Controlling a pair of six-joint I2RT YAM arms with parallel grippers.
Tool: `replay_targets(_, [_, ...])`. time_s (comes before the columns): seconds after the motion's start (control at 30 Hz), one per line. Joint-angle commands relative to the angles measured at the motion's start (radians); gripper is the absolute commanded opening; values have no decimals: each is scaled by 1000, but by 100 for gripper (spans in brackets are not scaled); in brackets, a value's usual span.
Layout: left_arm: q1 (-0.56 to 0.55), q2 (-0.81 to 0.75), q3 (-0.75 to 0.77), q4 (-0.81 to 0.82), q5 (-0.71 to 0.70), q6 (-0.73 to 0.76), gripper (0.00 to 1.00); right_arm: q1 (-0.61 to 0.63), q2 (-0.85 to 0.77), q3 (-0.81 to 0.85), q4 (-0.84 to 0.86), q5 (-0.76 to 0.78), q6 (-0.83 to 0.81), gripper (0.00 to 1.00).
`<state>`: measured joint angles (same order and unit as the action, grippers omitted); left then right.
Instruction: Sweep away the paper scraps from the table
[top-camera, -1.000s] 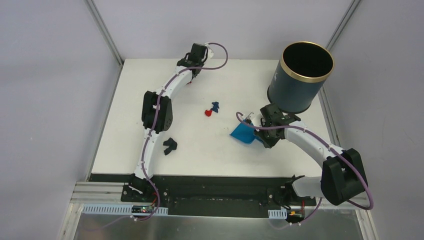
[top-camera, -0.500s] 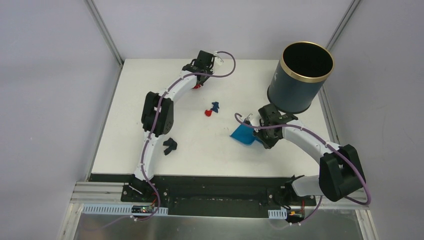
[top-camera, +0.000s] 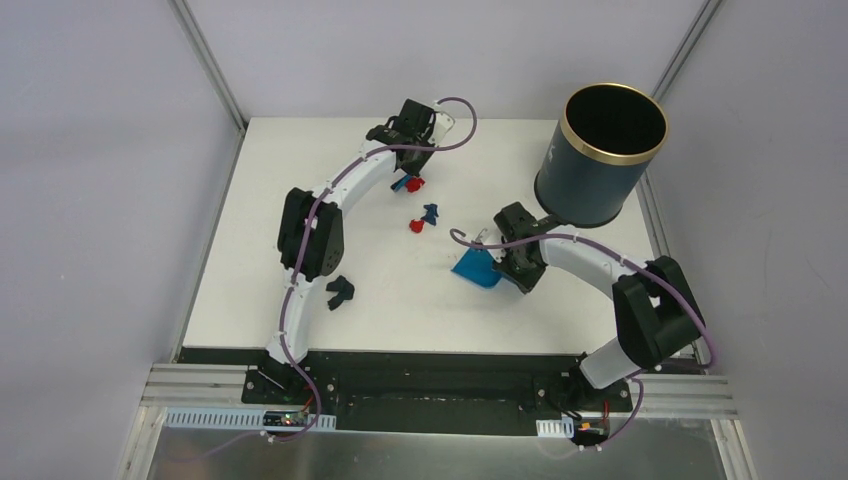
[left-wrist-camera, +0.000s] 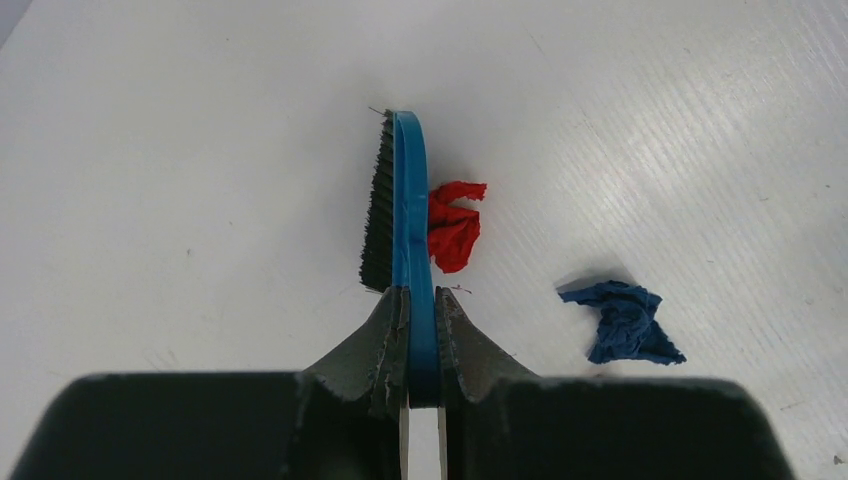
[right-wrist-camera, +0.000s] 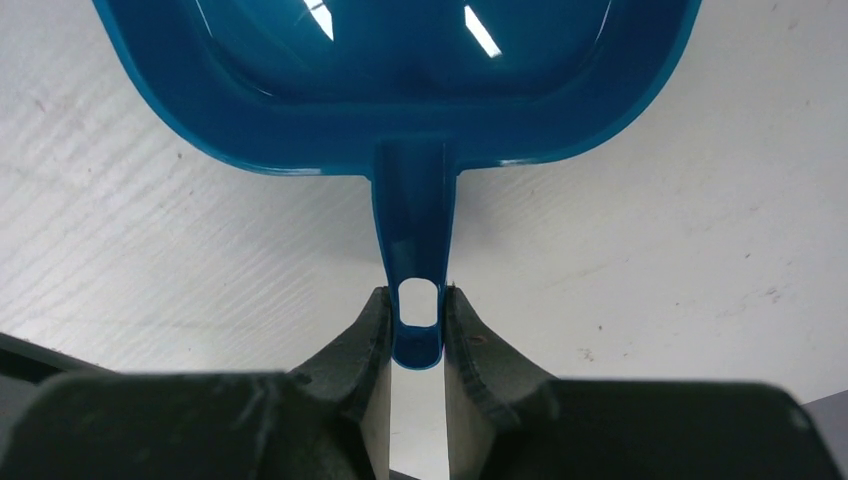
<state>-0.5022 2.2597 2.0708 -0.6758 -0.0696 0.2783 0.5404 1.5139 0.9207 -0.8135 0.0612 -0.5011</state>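
Though still clamped, left jaws on brush (left-wrist-camera: 405, 200), right jaws on dustpan (right-wrist-camera: 400, 150), both now nearer paper scraps (left-wrist-camera: 452, 225).

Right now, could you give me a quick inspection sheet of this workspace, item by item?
Surface: white table, no spills seen.
Job's things: four paper scraps loose on it; red scrap beside the brush's back, blue scrap and another red mid-table, dark scrap nearer the front.
Clutter: tall dark bin, gold rim, far right corner.
Grippers: left gripper shut on the brush; right gripper shut on the dustpan handle.
Cables: purple cables along both arms, looping free near the wrists.
Surroundings: grey walls, metal frame posts.
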Motion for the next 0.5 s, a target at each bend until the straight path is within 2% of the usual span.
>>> replay_targets(0.0, [-24,-43,-40,-92,57,-68,0,20,76,92,-26,30,-16,0])
replay_targets(0.2, [-40,-68,-52,-154,131,-146,0,24,177,183,-58,35,-25,0])
replay_targets(0.37, [-42,-40,19,-295,186,-224,0,38,239,276,-99,30,-35,0])
replay_targets(0.47, [-44,-39,20,-325,213,-257,0,53,286,336,-140,30,-37,0])
